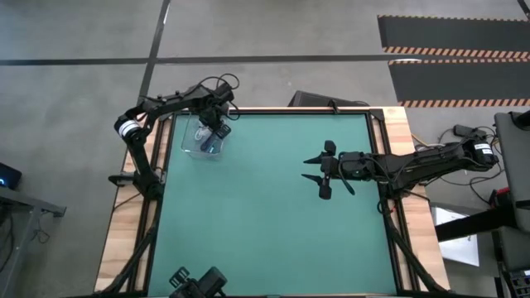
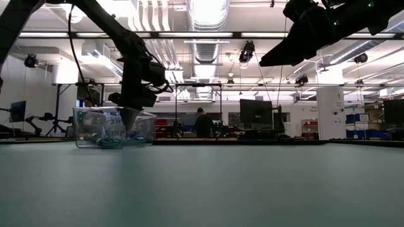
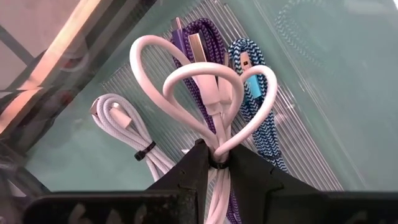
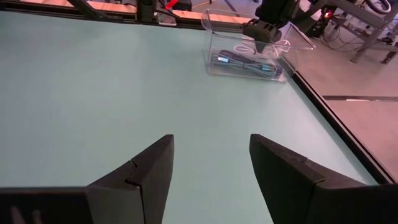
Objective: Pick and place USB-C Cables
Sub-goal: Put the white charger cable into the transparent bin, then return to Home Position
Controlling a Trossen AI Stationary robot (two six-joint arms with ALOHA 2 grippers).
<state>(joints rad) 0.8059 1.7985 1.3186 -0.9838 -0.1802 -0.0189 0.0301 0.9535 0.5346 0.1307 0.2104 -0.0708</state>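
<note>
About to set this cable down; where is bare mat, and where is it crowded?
Bare: the green mat between the clear bin and the open right gripper. Crowded: the bin, where the left gripper pinches a white cable over three more.

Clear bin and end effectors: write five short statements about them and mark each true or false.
1. The left end effector is shut on a white cable inside the clear bin. True.
2. The right end effector holds the teal cable. False: it is open and empty; the teal cable lies in the bin.
3. The purple cable lies in the bin beside the teal one. True.
4. The bin stands at the middle of the green mat. False: it stands at the mat's far left corner.
5. A second white cable lies loose on the mat outside the bin. False: it lies in the bin as well.
</note>
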